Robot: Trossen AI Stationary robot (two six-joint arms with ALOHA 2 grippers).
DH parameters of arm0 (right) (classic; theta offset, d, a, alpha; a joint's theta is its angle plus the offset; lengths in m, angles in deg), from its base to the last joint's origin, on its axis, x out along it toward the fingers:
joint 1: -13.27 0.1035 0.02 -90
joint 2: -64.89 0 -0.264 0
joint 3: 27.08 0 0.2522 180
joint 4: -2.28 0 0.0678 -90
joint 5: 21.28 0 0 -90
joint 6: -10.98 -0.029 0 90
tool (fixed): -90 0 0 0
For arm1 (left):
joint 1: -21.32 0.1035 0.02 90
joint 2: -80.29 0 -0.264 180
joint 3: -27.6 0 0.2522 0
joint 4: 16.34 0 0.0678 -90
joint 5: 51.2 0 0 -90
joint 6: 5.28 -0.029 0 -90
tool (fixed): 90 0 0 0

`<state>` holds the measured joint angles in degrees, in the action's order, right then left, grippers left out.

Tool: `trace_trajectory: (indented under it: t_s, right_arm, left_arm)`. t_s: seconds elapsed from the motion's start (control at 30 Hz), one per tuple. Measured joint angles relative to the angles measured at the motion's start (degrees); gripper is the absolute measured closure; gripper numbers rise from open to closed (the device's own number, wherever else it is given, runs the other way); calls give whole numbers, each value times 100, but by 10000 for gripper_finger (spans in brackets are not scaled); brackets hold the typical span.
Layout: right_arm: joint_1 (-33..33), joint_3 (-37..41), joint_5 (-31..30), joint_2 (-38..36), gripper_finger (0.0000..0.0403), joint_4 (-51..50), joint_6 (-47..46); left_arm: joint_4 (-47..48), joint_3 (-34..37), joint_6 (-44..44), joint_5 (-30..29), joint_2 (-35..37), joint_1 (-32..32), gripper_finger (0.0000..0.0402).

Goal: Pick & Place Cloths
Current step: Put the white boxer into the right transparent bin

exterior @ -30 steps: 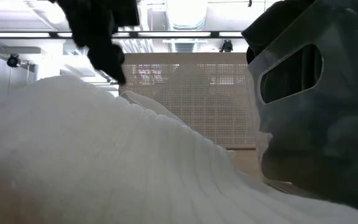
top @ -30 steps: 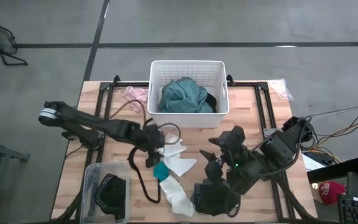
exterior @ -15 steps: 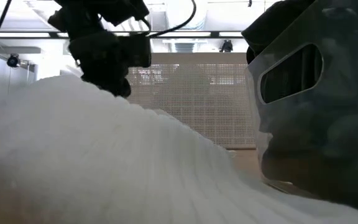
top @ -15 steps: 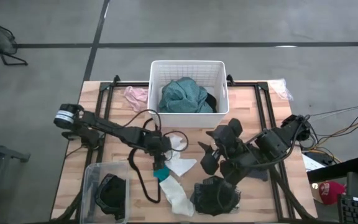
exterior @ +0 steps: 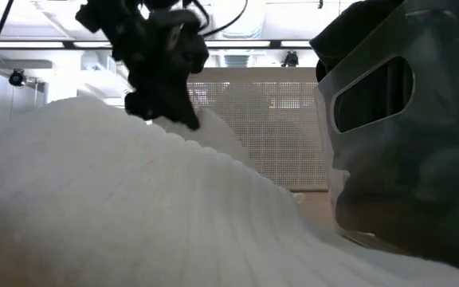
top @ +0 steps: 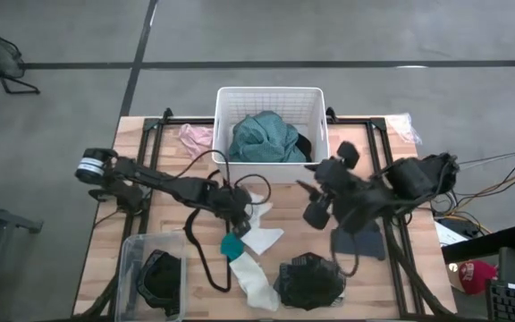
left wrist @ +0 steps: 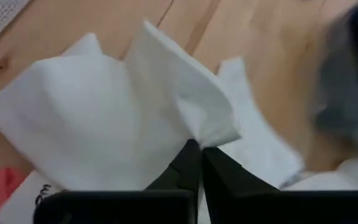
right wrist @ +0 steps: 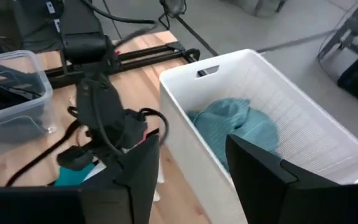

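Note:
My left gripper (top: 243, 217) is down at mid-table, shut on a white cloth (top: 259, 213); the low view shows it (exterior: 183, 119) at the crest of white fabric (exterior: 94, 207). More white cloth (top: 262, 238), a teal bit (top: 232, 245) and a white sock (top: 253, 283) lie flat on the wood beside it. My right gripper (right wrist: 191, 180) hangs open and high, right of the white basket (top: 271, 91), with nothing between its fingers. A teal garment (top: 262, 139) lies in the basket. My left gripper pinches a raised fold of the white cloth (left wrist: 213, 134) between its two fingers, at their free ends. The fingers slant down onto it from the table's left. The remainder of the cloth (left wrist: 86, 118) lies spread on the table.
A dark mesh piece (top: 309, 279) and a dark grey piece (top: 365, 241) lie near the front right. A pink piece (top: 195, 136) lies left of the basket. A clear bin (top: 155, 273) holding a black piece stands front left. A black cord (top: 195, 241) loops by my left gripper.
My left gripper has come down onto the white cloth, rolled, and shut on a fold of it. My right gripper has risen from above the dark mesh piece and gone toward the far edge, next to the basket, rolling as it went.

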<state>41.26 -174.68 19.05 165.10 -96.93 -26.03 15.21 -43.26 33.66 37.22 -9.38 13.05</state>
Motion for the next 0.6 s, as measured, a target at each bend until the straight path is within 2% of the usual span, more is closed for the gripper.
trace_trajectory:
  t_s: [0.17,0.6]
  right_arm:
    - [-81,0,2,-264,240,-5,294]
    - [-421,2,-130,-414,282,130,56]
  left_arm:
    - [33,-230,436,19,384,-62,396]
    - [777,-1083,271,-5,2079,-421,399]
